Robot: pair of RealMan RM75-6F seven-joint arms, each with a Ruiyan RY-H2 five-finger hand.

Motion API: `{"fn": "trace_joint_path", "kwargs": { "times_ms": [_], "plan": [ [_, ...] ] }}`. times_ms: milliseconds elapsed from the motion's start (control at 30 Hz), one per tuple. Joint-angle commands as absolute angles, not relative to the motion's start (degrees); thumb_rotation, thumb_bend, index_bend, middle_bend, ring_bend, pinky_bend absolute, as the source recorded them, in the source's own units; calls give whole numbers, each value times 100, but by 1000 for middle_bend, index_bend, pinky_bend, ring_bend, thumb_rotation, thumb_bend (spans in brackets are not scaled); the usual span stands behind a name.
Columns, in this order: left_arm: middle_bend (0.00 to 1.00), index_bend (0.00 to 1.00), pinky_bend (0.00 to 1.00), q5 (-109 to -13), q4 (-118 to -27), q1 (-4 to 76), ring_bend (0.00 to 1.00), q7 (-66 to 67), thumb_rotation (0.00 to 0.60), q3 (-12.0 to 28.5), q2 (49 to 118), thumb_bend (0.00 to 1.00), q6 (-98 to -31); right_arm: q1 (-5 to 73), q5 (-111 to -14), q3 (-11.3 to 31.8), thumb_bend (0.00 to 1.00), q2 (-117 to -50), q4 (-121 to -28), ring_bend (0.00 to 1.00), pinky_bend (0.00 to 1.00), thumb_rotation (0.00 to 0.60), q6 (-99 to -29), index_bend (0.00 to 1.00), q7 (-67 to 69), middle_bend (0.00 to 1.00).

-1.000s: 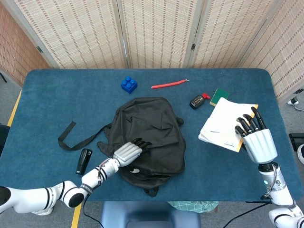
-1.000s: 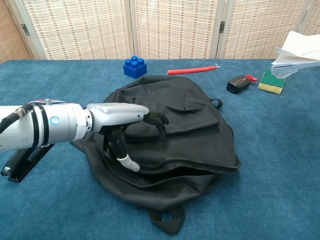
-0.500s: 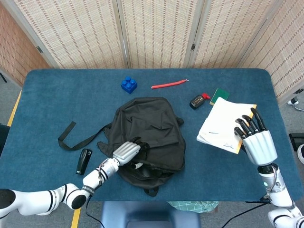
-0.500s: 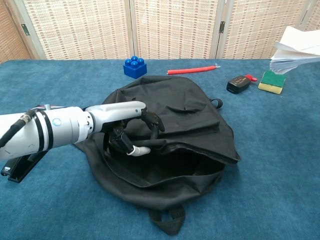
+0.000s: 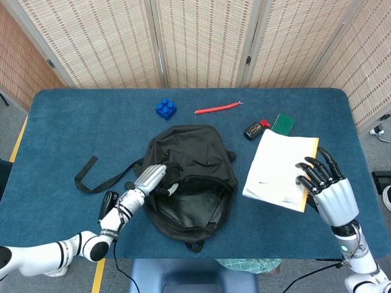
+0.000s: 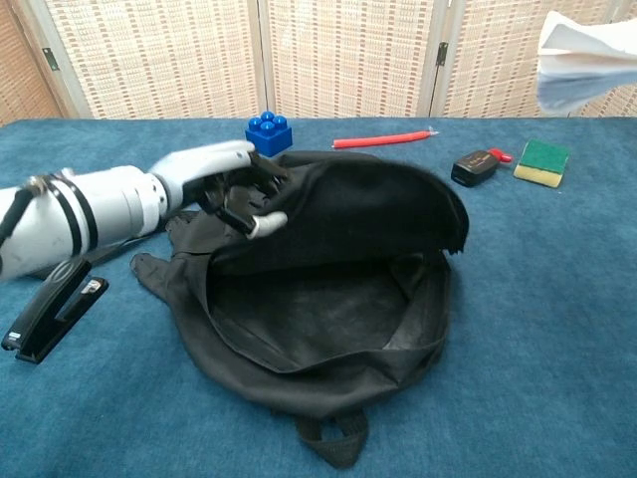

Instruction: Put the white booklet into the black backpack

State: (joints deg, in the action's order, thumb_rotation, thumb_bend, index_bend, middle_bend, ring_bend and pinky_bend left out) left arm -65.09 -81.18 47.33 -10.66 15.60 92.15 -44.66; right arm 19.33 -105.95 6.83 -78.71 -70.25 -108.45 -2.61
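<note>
The left hand (image 6: 214,184) pinches the top flap of the black backpack (image 5: 189,183) and lifts it, so the bag, lying near the front edge of the desk (image 5: 61,122), gapes toward that edge with its dark inside showing. The right hand (image 5: 327,189) grips the white booklet (image 5: 278,171) by its right-hand edge, fingers (image 5: 311,174) curled over the cover, and holds it raised off the desk toward the right edge; the chest view catches only its pages at the top right corner, so how firmly the thumb backs it underneath is hard to judge. The step in hand is carrying the booklet across to the opening and sliding it in. To do it well, the left hand should hold the flap high and steady so the mouth stays wide. The right hand should turn the booklet so a narrow edge leads and bring it in low from the front, under the flap and not onto it. The loose pages may fan out and catch on the rim, so a slow, flat entry suits, and the grip should ease only once most of the booklet lies inside.
</note>
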Motion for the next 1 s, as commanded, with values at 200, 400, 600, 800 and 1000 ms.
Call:
{"fn": "trace_joint_path", "kwargs": {
  "times_ms": [200,400,600,800,1000],
  "plan": [
    [316,605,2,-5507,-7726,5041,288,-1396,600,2152,8926,598,-3831,1973,-11147,412,392,-7880,-7667,330,173,600,-10934,761,76,448],
    [316,603,1,-4810,-7381,5373,280,-1263,600,2312,8916,598,-3497,2089,-11338,96,392,-8093,-8123,332,188,600,-10502,762,484,452],
    [316,599,0,-4312,-7313,5579,273,-1030,600,2284,8902,598,-3425,2275,-11286,-117,393,-8602,-7938,332,194,600,-9887,762,925,452],
    [316,595,0,-4048,-7395,5649,270,-970,600,2260,8847,598,-3406,2509,-11094,-81,392,-9236,-7385,331,201,600,-9425,762,1338,452],
    [316,594,0,-3905,-7457,5685,264,-943,600,2223,8801,598,-3400,2740,-10815,31,392,-9881,-6679,339,213,600,-9046,761,1746,455]
  ]
}}
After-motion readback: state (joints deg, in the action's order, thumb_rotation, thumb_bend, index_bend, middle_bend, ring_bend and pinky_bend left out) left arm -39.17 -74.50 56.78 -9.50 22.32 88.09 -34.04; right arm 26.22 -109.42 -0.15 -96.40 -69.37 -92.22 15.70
